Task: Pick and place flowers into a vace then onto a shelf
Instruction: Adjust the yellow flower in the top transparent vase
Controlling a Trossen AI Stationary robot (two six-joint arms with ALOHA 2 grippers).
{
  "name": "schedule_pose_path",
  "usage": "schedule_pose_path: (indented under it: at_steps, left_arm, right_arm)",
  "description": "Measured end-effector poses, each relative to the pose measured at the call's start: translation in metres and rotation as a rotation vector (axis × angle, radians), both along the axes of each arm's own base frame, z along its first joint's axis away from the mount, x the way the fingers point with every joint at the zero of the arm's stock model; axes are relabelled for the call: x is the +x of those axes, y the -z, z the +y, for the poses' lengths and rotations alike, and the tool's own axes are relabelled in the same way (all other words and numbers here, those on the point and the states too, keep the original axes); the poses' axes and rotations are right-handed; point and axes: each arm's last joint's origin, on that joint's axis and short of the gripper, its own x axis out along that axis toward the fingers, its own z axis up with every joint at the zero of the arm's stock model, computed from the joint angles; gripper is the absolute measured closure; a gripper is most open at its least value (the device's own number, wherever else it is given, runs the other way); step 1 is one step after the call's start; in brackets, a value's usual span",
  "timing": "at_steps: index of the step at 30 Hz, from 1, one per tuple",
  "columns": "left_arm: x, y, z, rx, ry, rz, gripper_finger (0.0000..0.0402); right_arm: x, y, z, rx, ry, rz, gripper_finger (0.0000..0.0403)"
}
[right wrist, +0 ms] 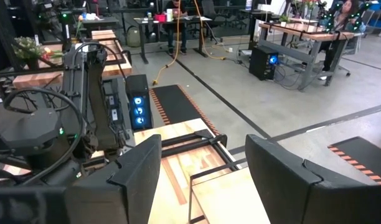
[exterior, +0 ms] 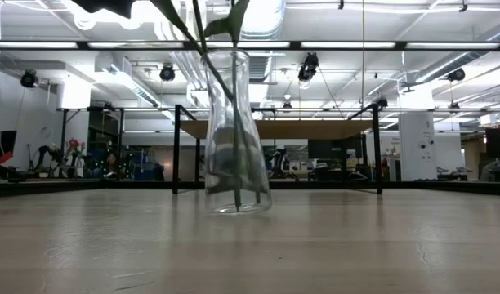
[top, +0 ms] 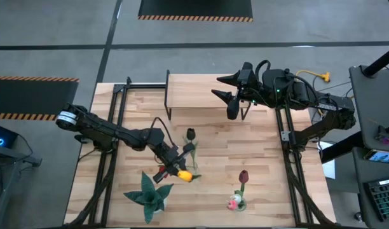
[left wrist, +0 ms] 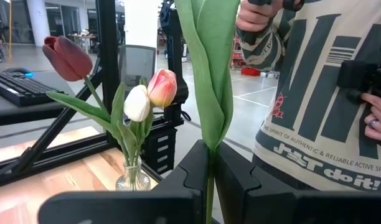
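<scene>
My left gripper (top: pixel 175 166) (left wrist: pixel 210 158) is shut on a tulip with a yellow-orange head (top: pixel 185 175), over the middle of the table. Just beyond it a black tulip head (top: pixel 191 133) shows above green leaves. A small glass vase (left wrist: pixel 131 178) near the table's front right holds a maroon tulip (top: pixel 243 176) (left wrist: pixel 67 57) and a white and a pink one (left wrist: pixel 150 94). In the low view a clear glass vase (exterior: pixel 236 131) with green stems stands on the table. My right gripper (top: pixel 236 108) (right wrist: pixel 203 162) hangs open above the light-wood shelf (top: pixel 197 89), with nothing between its fingers. My left gripper pinches the tulip's green stem (left wrist: pixel 209 167) between its two fingers, just under the spot where a long leaf (left wrist: pixel 210 68) wraps it. The fingers lie level and across the stem. The stem stands upright with the leaf rising above; its lower part shows on below the fingertips.
A spiky teal-green plant (top: pixel 149 194) lies at the table's near left. A person in a printed shirt (left wrist: pixel 327 106) stands beyond the table's edge in the left wrist view. Black frame rails (top: pixel 118 105) run along both sides of the table.
</scene>
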Motion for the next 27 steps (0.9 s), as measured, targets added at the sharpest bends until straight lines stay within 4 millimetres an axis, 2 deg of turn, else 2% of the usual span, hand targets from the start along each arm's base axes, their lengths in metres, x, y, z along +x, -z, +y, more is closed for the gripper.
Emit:
schedule_pose_path:
  at_steps: [10,20,27]
  left_arm:
    - [0.002,-0.006,0.002,0.001,-0.03,-0.025,0.0398]
    - [0.006,-0.027,0.001,-0.012,-0.031,-0.089,0.0398]
    - [0.007,-0.033,0.003,-0.019,-0.037,-0.101,0.0398]
  right_arm:
    - [0.0,0.0,0.0,0.0,0.0,0.0,0.0179]
    - [0.0,0.0,0.0,-0.004,0.0,0.002,0.0179]
    - [0.0,0.0,0.0,0.005,0.002,-0.002,0.0179]
